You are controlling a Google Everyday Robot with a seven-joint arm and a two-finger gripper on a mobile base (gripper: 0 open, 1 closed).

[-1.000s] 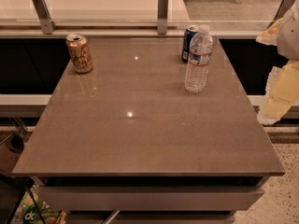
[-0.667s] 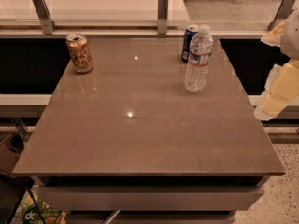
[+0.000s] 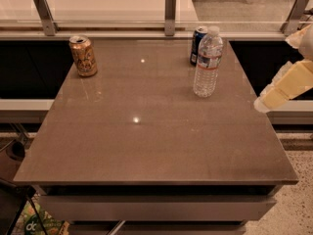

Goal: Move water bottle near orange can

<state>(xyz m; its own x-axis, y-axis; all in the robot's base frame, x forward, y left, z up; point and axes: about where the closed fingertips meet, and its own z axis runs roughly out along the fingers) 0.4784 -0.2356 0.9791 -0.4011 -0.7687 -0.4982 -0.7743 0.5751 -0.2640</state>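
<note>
The water bottle [image 3: 207, 62] stands upright on the brown table, right of centre toward the back; it is clear and ribbed, with a white cap and a white-and-red label. The orange can [image 3: 83, 56] stands upright at the table's back left corner, far from the bottle. My gripper [image 3: 268, 101] is a pale shape at the right edge of the view, just beyond the table's right side and right of and slightly nearer than the bottle. It touches nothing.
A dark blue can [image 3: 197, 44] stands just behind and left of the bottle, not touching it. The table [image 3: 146, 141] ends at a glass rail with metal posts [image 3: 170, 12] at the back. Dark gaps lie on both sides of the table.
My arm at the right edge has tilted, and its lower end has swung a little left toward the table. The bottle and cans have not moved.
</note>
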